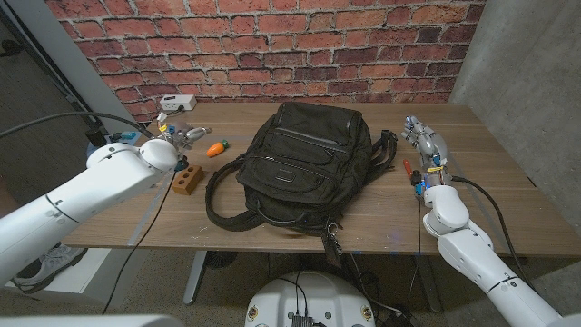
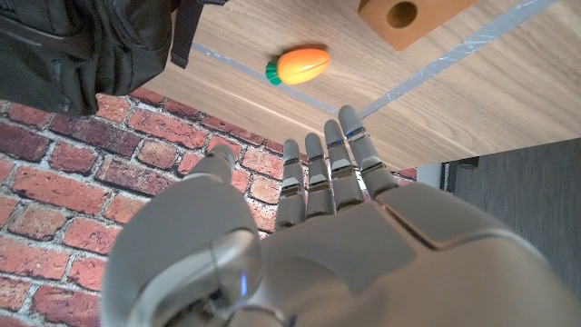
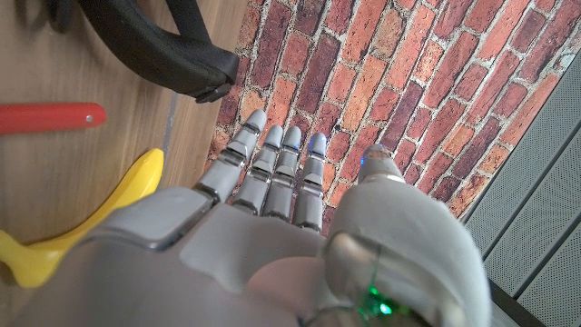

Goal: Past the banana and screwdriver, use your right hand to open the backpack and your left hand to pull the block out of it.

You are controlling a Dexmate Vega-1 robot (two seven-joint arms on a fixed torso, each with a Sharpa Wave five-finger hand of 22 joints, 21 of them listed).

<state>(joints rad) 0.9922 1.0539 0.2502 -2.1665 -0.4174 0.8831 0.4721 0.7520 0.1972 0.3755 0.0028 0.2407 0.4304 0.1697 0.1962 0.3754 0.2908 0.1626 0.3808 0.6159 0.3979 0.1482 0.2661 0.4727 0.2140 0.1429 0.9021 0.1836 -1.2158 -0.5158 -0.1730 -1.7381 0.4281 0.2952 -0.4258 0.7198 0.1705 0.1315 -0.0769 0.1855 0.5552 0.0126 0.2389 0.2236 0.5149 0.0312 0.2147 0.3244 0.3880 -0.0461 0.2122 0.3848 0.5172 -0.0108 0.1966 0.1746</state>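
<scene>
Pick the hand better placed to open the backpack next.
Right. The right hand stands open beside the closed black fabric backpack, by its strap. The left hand is farther off, past the wooden block already on the table.

Black backpack (image 1: 302,163) on wooden table (image 1: 508,191)

Left hand (image 2: 309,236), right hand (image 3: 272,227): fingers straight, empty.

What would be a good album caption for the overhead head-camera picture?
A closed black backpack lies mid-table between the robot's open left hand and right hand.
</scene>
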